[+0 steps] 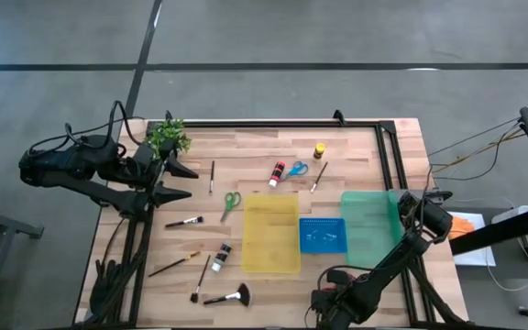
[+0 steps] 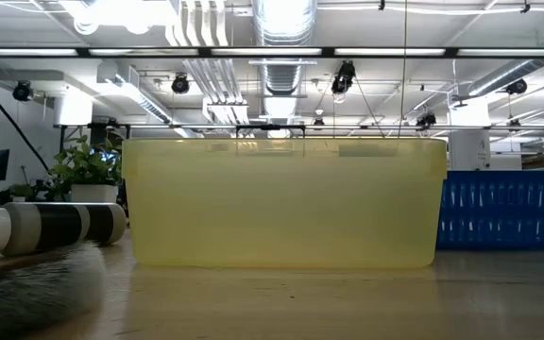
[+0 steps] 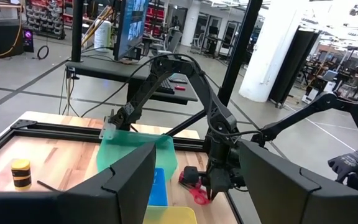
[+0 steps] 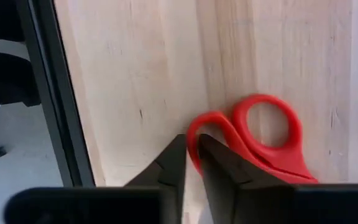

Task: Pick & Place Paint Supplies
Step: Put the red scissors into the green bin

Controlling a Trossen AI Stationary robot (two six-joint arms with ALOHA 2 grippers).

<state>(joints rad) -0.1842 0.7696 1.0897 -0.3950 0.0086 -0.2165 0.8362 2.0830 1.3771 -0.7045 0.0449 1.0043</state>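
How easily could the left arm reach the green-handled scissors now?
Probably easily. The left gripper is open at the table's left side, and the green-handled scissors lie just beyond its fingertips on bare wood. Only a thin paintbrush lies close to the path.

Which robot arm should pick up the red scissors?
The right one, most likely. The right gripper is already down at the red scissors, its fingers pinching one handle loop near the table's edge. The left gripper hangs open far across the table beside the plant.
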